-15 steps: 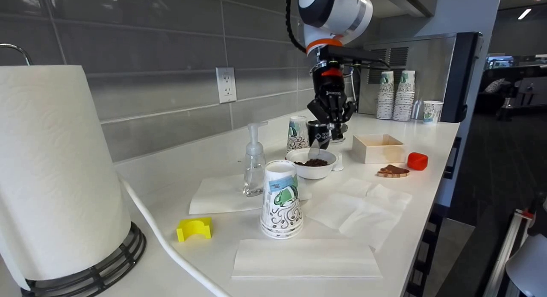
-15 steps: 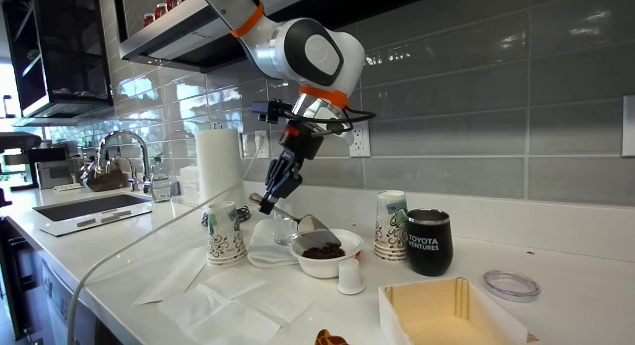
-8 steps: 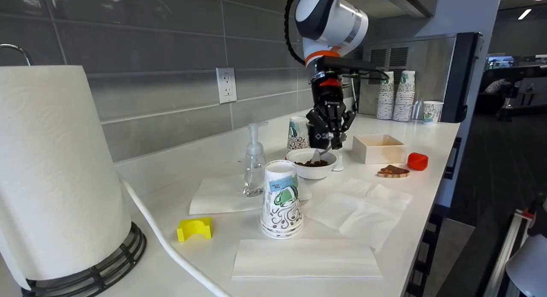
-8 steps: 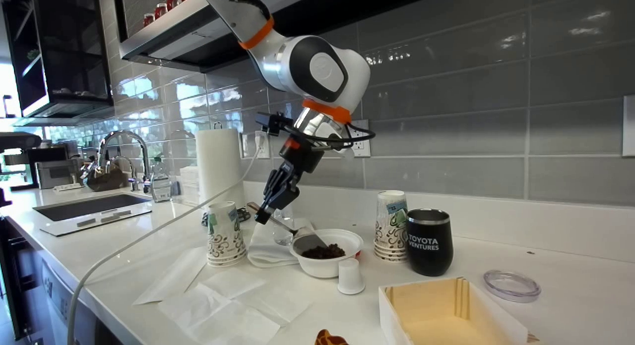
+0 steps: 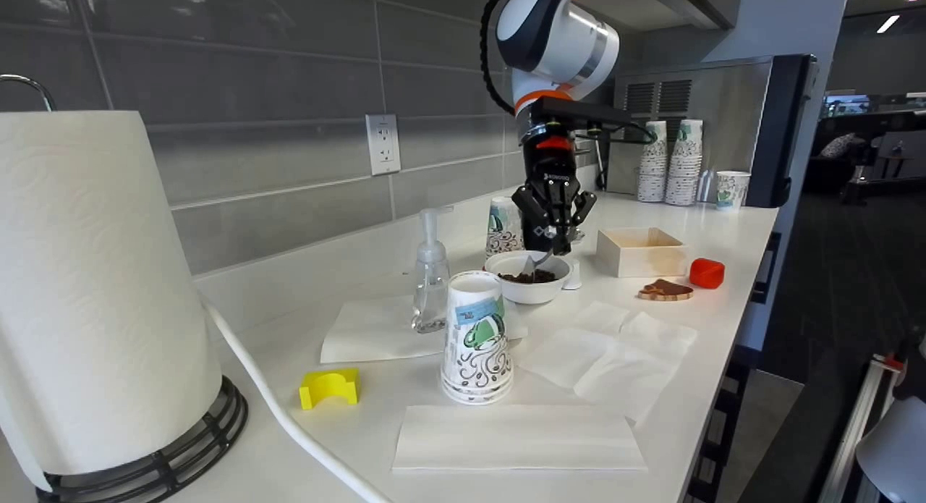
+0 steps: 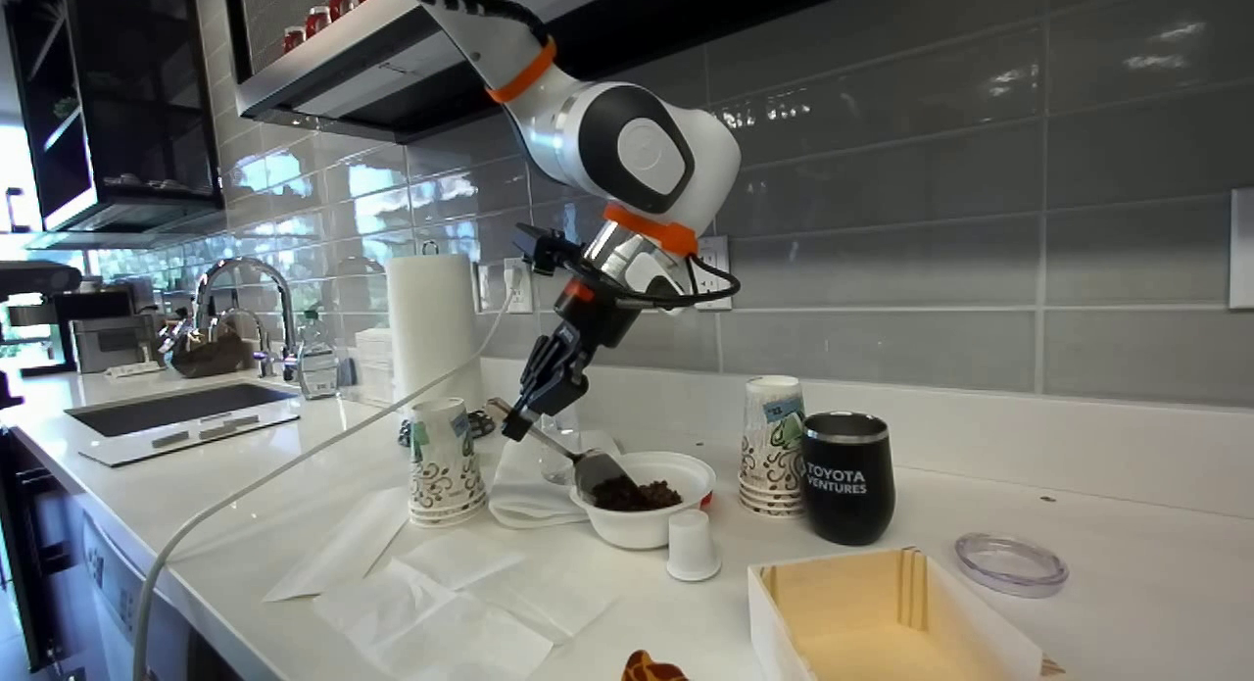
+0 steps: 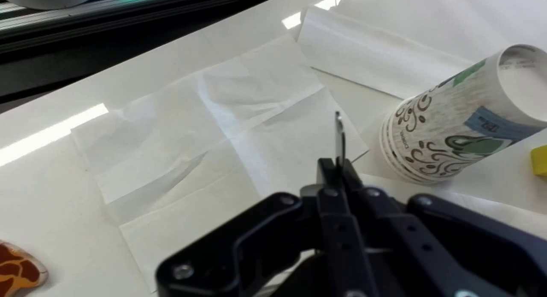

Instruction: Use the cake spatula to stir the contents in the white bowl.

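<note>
Gripping the cake spatula in your hand, you have it in the contents, at left in the white bowl in an exterior view; grasp done, stirring likely underway, probably more needed.

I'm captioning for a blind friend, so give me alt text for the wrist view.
Black fingers pinch a spatula, its thin metal edge showing. Beyond, paper sheets lie on a white counter, with stacked paper cups to the right. A brown patterned piece is cut off at the left edge, a yellow block at the right.
</note>
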